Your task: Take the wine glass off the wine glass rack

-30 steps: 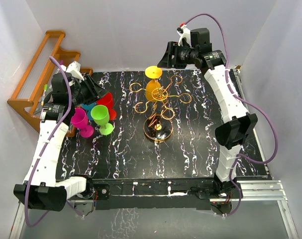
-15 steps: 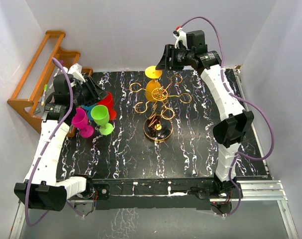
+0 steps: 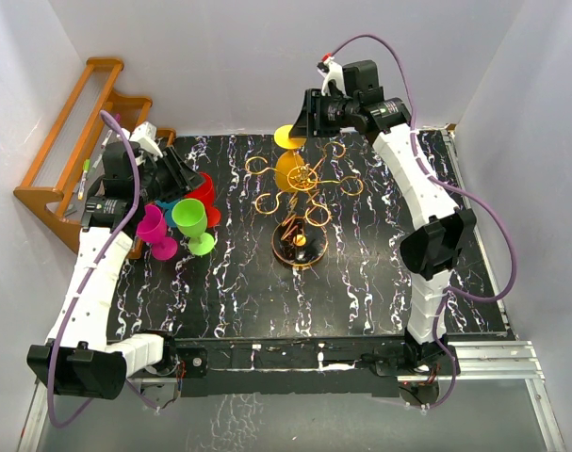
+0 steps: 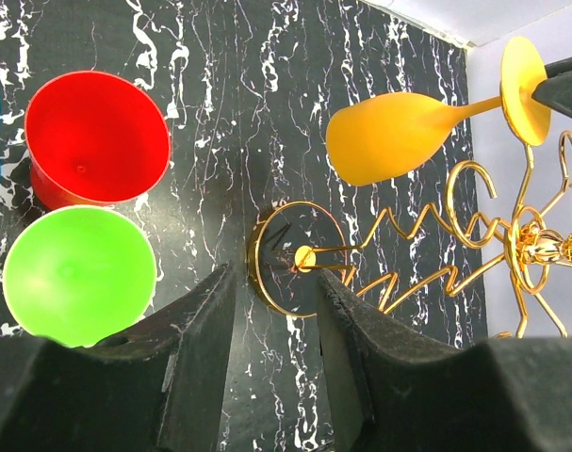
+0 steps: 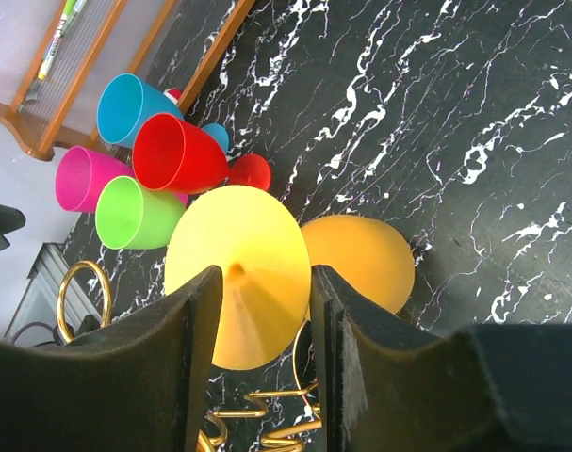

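At the far side of the counter (image 3: 220, 282), the right gripper (image 3: 301, 117) is closing in on the wine glass (image 3: 290, 171). Over the last second it has been sliding slightly leftward and nearer from a spot already right beside the glass. In the top view its tip is now sitting just beside the round yellow foot (image 3: 287, 137). The left gripper (image 3: 177, 175) has not been moving. It is hanging with its fingers (image 4: 187, 367) parted and holding nothing over the cluster of coloured cups, among them the red cup (image 4: 95, 139) and the green cup (image 4: 76, 273).

The shift suggests the approach is nearly finished and the grasp is beginning. The glass is still hanging upside down from one looped arm of the wine glass rack (image 3: 300, 247), bowl down and foot up. Its stem is threading through the gold wire.

In the right wrist view the right fingers (image 5: 187, 363) are closing but still gripping nothing. The yellow disc of the foot is showing in the gap between them, and the orange bowl (image 5: 361, 259) is peeking out beyond the right-hand finger. The disc is looking wider than the gap and seems to be lying beyond the fingertips rather than between them. Whether metal is already touching plastic cannot be told from these views.

As I judge it, the fingers are needing to close a little further on the foot or stem to clamp it. After that the glass will want drawing outward along its loop, since a straight lift would likely snag the wire and tip the light stand.
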`<state>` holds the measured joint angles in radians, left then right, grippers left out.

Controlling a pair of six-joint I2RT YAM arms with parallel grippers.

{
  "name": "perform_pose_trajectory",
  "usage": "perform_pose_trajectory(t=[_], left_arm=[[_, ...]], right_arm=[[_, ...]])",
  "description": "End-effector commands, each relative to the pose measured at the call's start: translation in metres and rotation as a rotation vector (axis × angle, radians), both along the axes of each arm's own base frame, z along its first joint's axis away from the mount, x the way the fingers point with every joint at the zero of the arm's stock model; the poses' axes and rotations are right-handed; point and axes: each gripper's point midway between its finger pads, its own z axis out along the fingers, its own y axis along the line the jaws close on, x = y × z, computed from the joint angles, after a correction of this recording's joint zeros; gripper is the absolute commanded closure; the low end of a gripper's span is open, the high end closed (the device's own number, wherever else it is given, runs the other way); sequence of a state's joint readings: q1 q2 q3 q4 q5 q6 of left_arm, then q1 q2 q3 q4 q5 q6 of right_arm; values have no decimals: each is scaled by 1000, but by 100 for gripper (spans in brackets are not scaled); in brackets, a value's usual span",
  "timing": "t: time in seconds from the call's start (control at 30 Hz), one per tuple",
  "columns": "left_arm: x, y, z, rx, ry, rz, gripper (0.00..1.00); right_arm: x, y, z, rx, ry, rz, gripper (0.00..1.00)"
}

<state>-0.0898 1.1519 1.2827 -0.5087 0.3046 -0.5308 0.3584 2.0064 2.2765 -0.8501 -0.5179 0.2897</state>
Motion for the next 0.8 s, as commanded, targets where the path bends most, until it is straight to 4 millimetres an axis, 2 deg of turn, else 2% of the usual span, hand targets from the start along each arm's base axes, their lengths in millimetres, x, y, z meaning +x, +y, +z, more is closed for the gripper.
perform_pose_trajectory(t=[0.0, 0.1, 0.23, 0.57, 0.77], left_arm=[[-5, 0, 5, 6, -29, -13, 62], [-6, 1, 3, 10, -25, -11, 62], [-7, 1, 2, 12, -22, -9, 62], [-5, -2, 7, -6, -31, -20, 62], [-6, -2, 7, -3, -31, -18, 62]], right_arm=[[8, 2, 13, 14, -60, -5, 59], [8, 2, 14, 15, -64, -2, 71], [6, 3, 19, 24, -76, 1, 80], [-11, 10, 43, 98, -110, 63, 82], [-18, 15, 44, 129, -100, 100, 82]])
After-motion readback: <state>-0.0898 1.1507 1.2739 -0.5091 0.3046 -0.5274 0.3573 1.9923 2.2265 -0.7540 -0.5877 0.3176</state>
